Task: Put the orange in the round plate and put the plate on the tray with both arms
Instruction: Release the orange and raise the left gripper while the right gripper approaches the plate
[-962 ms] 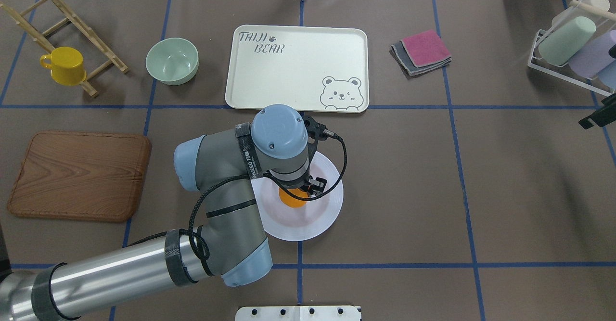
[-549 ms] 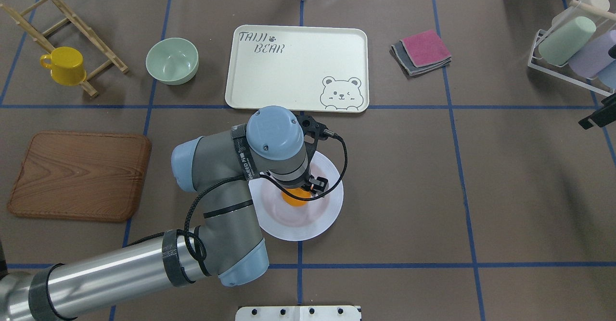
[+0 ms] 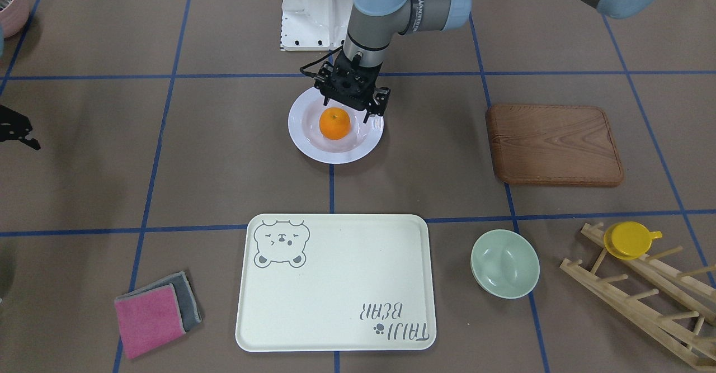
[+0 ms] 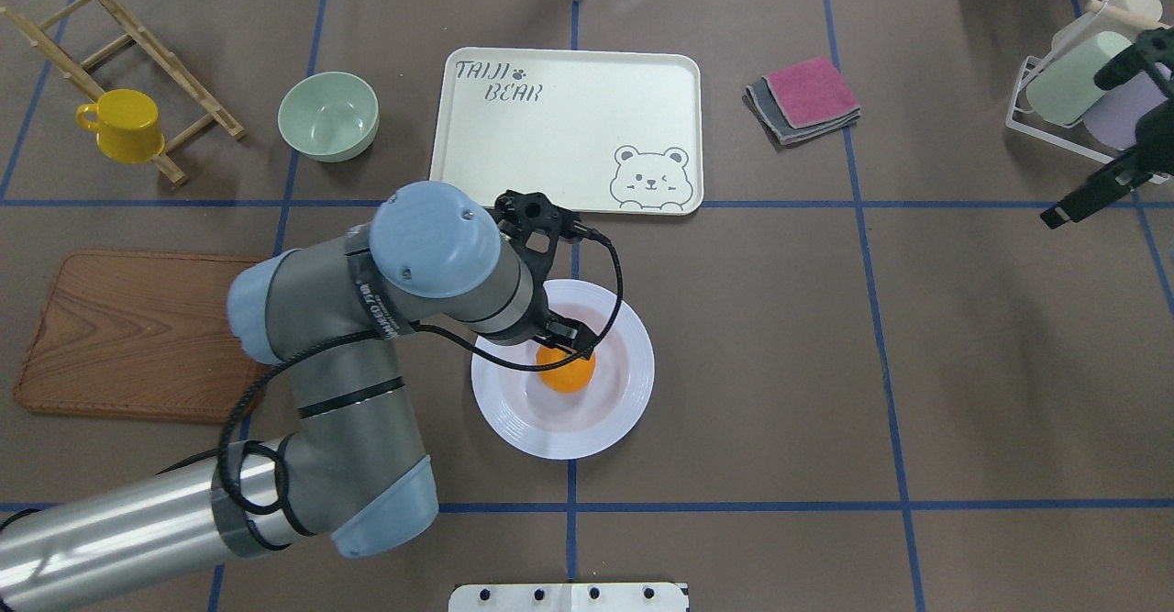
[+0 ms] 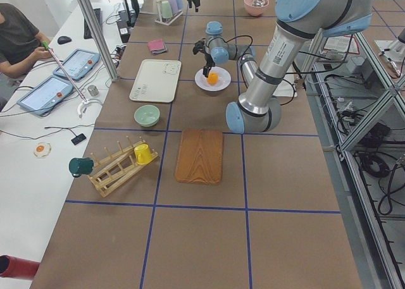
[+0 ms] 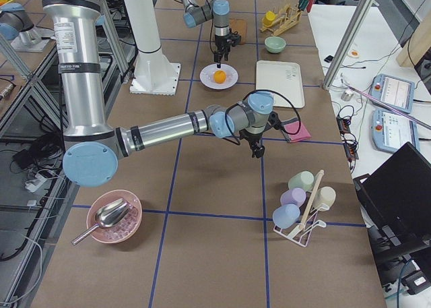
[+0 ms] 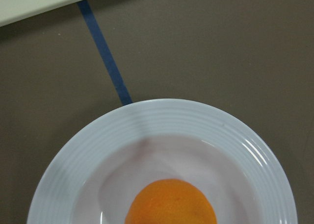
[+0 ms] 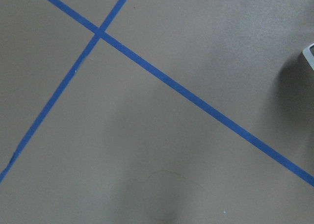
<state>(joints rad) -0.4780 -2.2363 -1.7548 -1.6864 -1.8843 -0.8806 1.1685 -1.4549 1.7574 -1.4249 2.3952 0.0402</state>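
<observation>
We see the left gripper [image 3: 345,104] hanging just above the orange [image 4: 569,373]. Its fingers [image 3: 367,113] are spread and released, touching nothing. The fruit sits free near the middle of the round plate [image 4: 637,383]. The left wrist camera shows the orange's top and the plate's ridged rim.

The right gripper [image 6: 255,150] hovers over the table's right part, between the folded pink and grey cloths [image 4: 807,89] and the rack of pastel cups [image 6: 303,200]. Its fingers are parted.

The plate rests on the brown table [image 4: 780,364], which is gridded with blue tape, and stands apart from the tray [image 4: 569,135]. A pale green bowl [image 4: 328,116] stands beside the tray, and a wooden board [image 4: 147,337] lies further left. A yellow cup [image 4: 124,126] hangs on a wooden rack [image 5: 114,172].

A pink bowl with a scoop [image 6: 111,217] sits at the robot's right. Along the far side runs a white bench with tablets [image 5: 57,80], where a person [image 5: 16,33] sits.
</observation>
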